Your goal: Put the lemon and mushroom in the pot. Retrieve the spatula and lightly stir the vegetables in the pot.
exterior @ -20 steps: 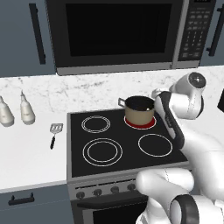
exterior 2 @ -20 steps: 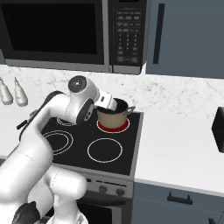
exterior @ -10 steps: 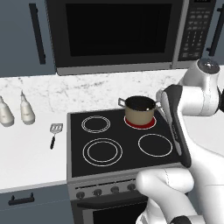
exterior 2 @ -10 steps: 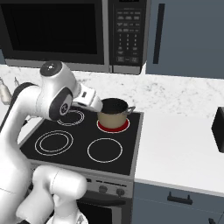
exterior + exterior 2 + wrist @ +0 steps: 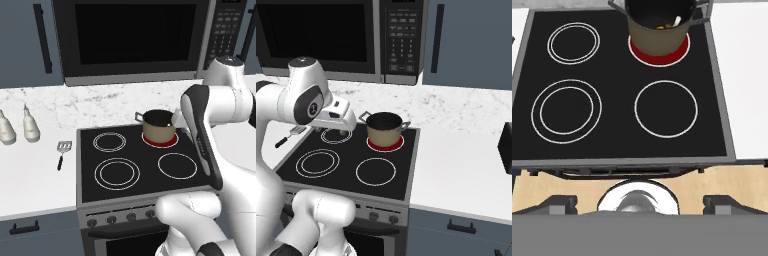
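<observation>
The tan pot (image 5: pixel 159 126) (image 5: pixel 384 130) (image 5: pixel 659 26) stands on the glowing red back-right burner (image 5: pixel 660 54). Inside it I make out a speck of yellow, the lemon (image 5: pixel 660 27), and a pale tan piece, the mushroom (image 5: pixel 677 21), against the right wall. The spatula (image 5: pixel 62 153) (image 5: pixel 285 139) lies on the white counter left of the stove, slotted head to the back; my arm leaves it in full view in the right base view. My gripper (image 5: pixel 345 129) (image 5: pixel 640 204) hangs open and empty, high over the stove, left of the pot and apart from it.
The black stovetop (image 5: pixel 135 170) has three unlit burners. Two pale bottles (image 5: pixel 19 129) stand at the back of the left counter. A microwave (image 5: pixel 135 37) hangs low above the stove. A dark object (image 5: pixel 506 147) sits at the right counter's edge.
The hand has drawn back from the pot, moving left over the stove, while the elbow swung up. The jaws stayed open. Pot and spatula have not moved.
</observation>
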